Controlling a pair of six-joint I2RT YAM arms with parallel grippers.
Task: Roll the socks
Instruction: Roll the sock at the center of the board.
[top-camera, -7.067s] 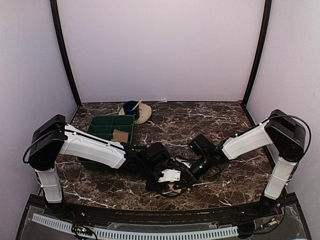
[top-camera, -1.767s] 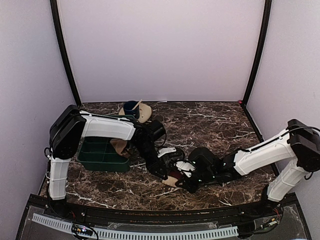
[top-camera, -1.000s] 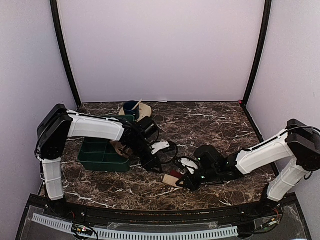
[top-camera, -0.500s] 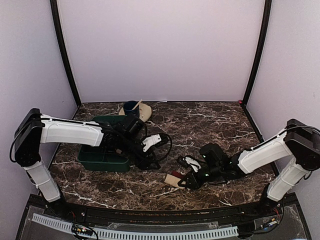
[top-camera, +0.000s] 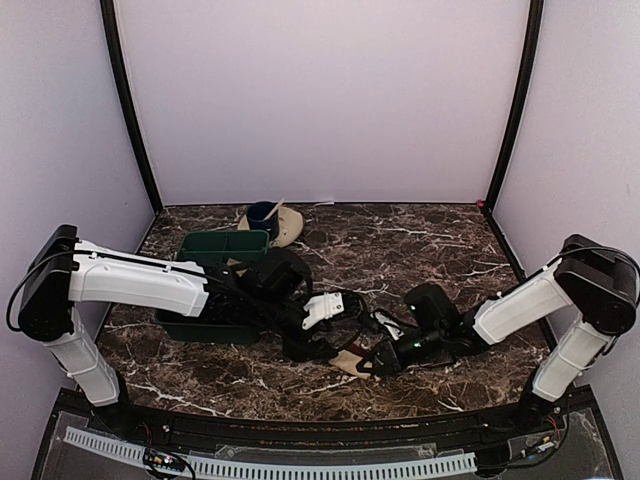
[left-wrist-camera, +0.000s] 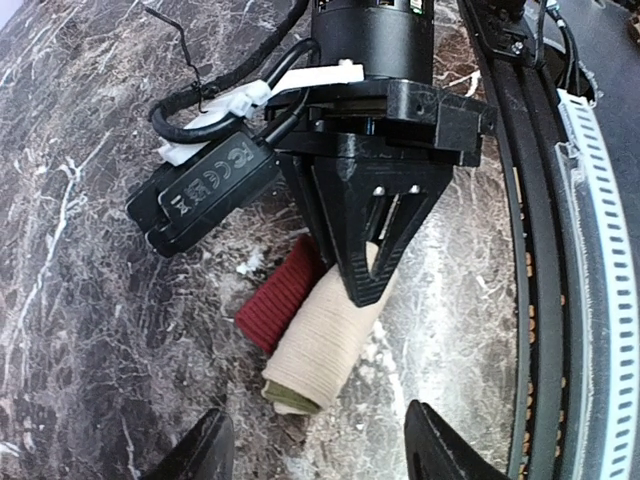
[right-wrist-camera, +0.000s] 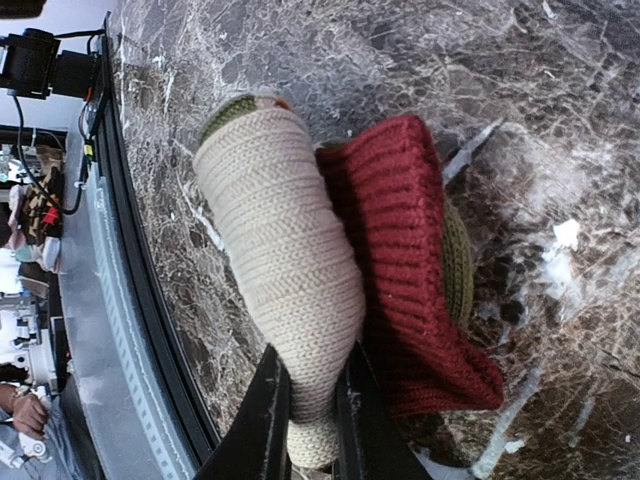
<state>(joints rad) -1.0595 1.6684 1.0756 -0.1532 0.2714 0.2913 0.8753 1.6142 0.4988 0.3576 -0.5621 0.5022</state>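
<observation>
In the top external view, the socks (top-camera: 349, 365) are located on the tabletop (top-camera: 430, 250) near its front edge, between the two arms. The left arm is extended low from the left, past the green tray (top-camera: 222, 235), with the left tool (top-camera: 325, 345) just beside the bundle. The right arm is stretched low from the right, with the right tool (top-camera: 374, 361) at the bundle. Contact cannot be confirmed there, as the parts appear to merge into dark clutter. In the left wrist view, the left tool's fingers (left-wrist-camera: 205, 455) are seen spread wide apart with nothing between them, above the bundle. A tan roll (left-wrist-camera: 320, 345) lies with a dark red cuff (left-wrist-camera: 275, 305) touching it alongside, and the tip of the right tool is set on the roll. In the right wrist view, the right tool is seen clamped narrowly on one end of the tan roll, with the cuff bunched against the roll's side. The knit is judged light, soft and springy, and the roll is expected to loosen if released unsecured. Hold is best taken across the roll's thick middle, or at the ribbed cuff for stretching over it.
</observation>
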